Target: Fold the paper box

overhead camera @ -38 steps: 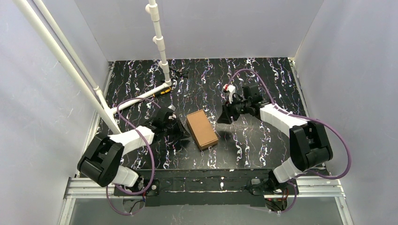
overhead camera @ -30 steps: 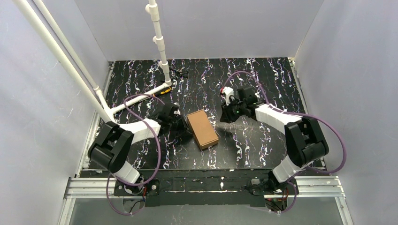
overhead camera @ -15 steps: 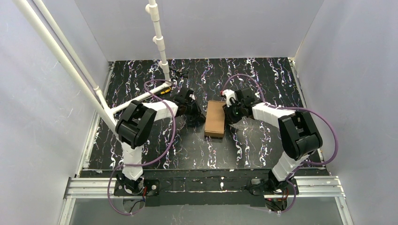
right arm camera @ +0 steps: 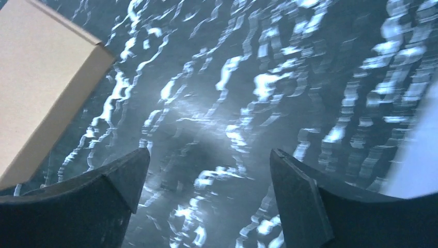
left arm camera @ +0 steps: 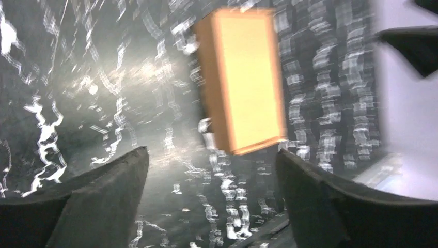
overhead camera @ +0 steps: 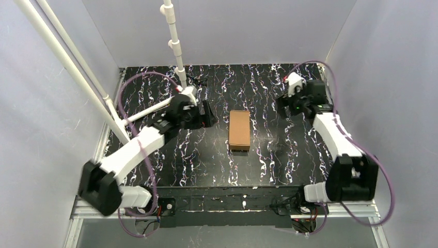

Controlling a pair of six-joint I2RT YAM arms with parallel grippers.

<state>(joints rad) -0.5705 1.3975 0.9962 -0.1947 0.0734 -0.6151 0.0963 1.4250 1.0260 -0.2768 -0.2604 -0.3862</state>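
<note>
At the left of the top view the slanting white pipes (overhead camera: 67, 62) and the upright pipe (overhead camera: 175, 49) hem in my left arm; the upright's foot stands just beside the left gripper (overhead camera: 207, 114), which hangs over the black marbled table (overhead camera: 268, 170) left of centre, so I have little room to its left and behind it; its jaws stand wide with nothing between them, and in the left wrist view the paper box shows beyond the two dark fingers (left arm camera: 103, 196), in the gap they frame; a strip of bare table separates that gripper from the paper box (overhead camera: 239, 130), near but apart; the box sits at the centre of the frame, closed and flat on its broad face, its long axis running from top to bottom of the frame, one short end toward the back wall (overhead camera: 232, 31), the other toward the arm bases, its sides roughly square with the table's edges; nothing touches it; to its right a wider stretch of bare table opens, and the right gripper (overhead camera: 287, 102) hangs well apart, near the table's upper right corner and close to the right wall (overhead camera: 382, 77), tight on that side, open toward the centre; its jaws too are spread wide and hold nothing; in the right wrist view a corner of the box shows at the upper left, outside the fingers.
</note>
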